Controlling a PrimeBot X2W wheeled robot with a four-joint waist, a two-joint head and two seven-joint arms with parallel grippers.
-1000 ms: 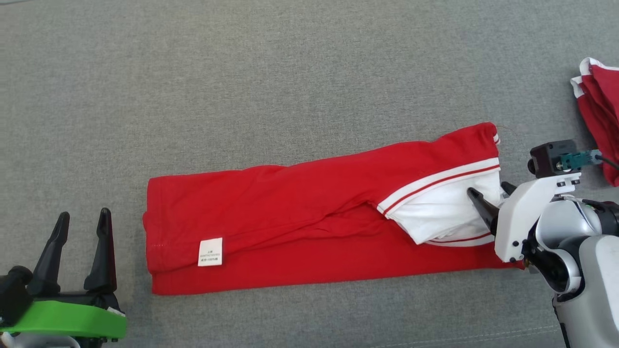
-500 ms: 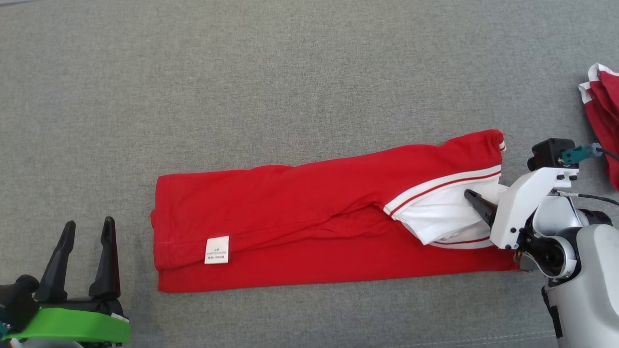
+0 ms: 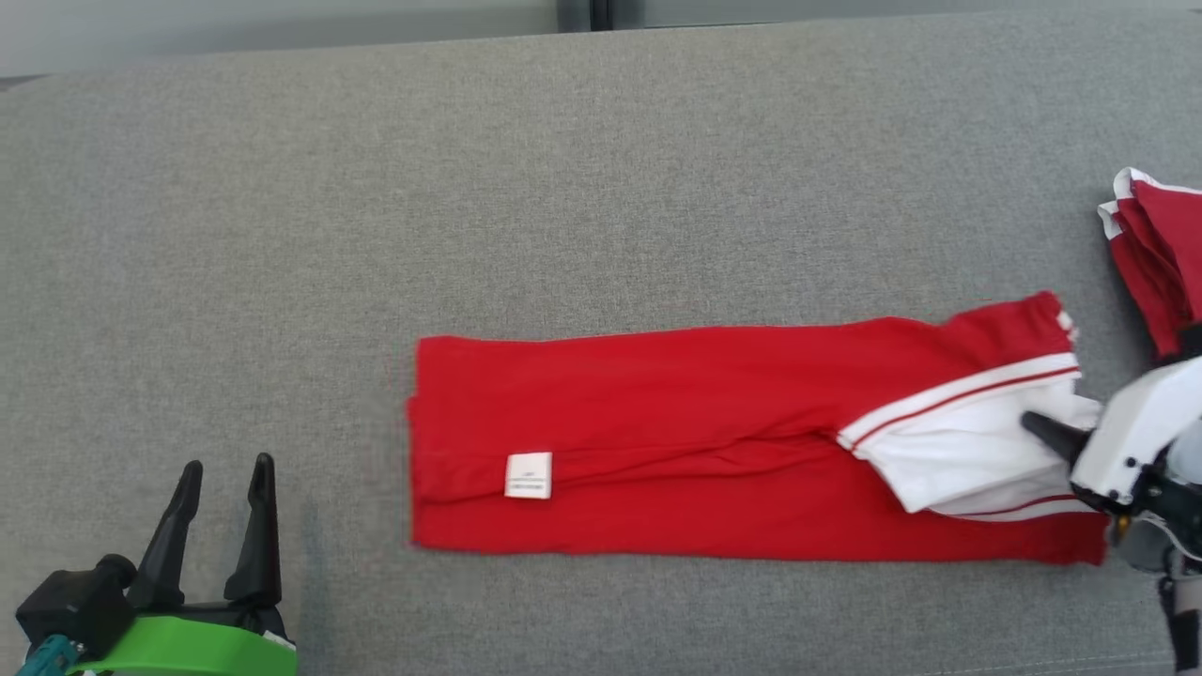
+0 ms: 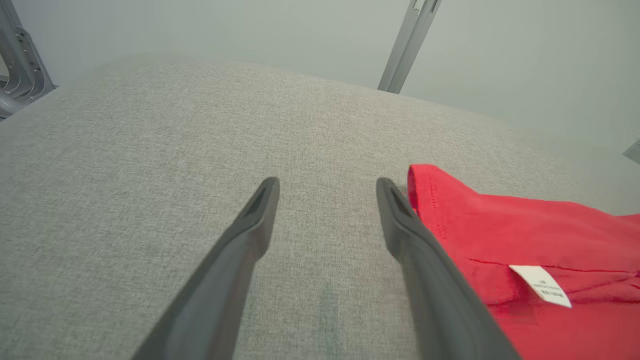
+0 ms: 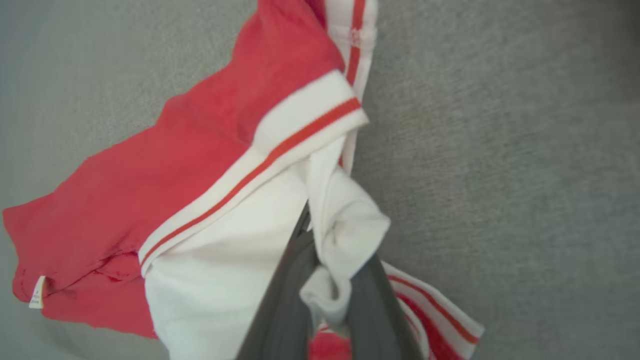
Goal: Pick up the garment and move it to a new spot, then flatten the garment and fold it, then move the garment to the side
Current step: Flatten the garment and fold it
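Garment lies as a long folded red strip on the grey cushion, running from centre out to 3 o'clock in the head view. Right gripper is clamped on the bunched white panel at that end; left gripper is spread and empty at 7 o'clock, near the hem but not touching. Light, limp knit that will likely sag and unfold if hauled from one end, so I'd pinch the hem by the care label too and carry both ends level.

Grey fabric surface, pale wall behind
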